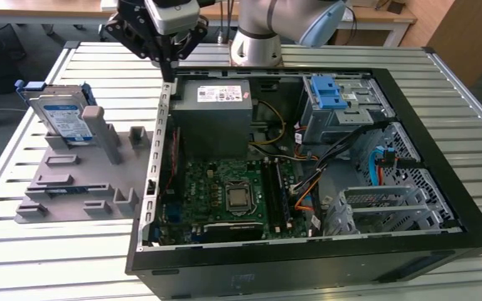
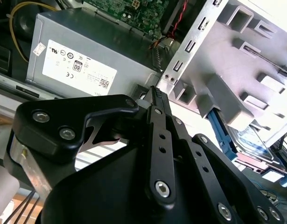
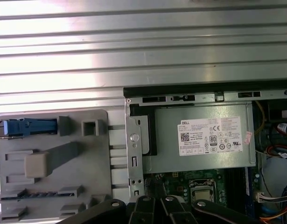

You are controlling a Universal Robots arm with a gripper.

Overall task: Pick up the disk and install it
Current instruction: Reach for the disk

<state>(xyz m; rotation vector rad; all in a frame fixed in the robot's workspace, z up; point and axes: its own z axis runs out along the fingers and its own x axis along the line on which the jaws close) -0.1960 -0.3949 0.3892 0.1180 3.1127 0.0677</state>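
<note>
The disk [image 1: 63,116] stands on edge in a slot at the far end of the grey holder [image 1: 82,182], at the exterior view's left; it is silver with a blue-and-white label and a blue bracket. In the first wrist view its blue bracket edge [image 3: 29,127] shows from above, and in the second wrist view part of the disk [image 2: 248,140] shows behind a holder post. My gripper [image 1: 167,72] hangs above the back left corner of the open computer case [image 1: 442,157], to the right of the disk and apart from it. Its fingers [image 2: 154,93] are together and hold nothing.
Inside the case a grey power supply box [image 1: 211,106] lies just below the gripper, with the motherboard [image 1: 233,194] in front of it. A silver cage with a blue latch [image 1: 337,100] sits at the back right. The case and holder rest on a slatted metal table [image 1: 57,251].
</note>
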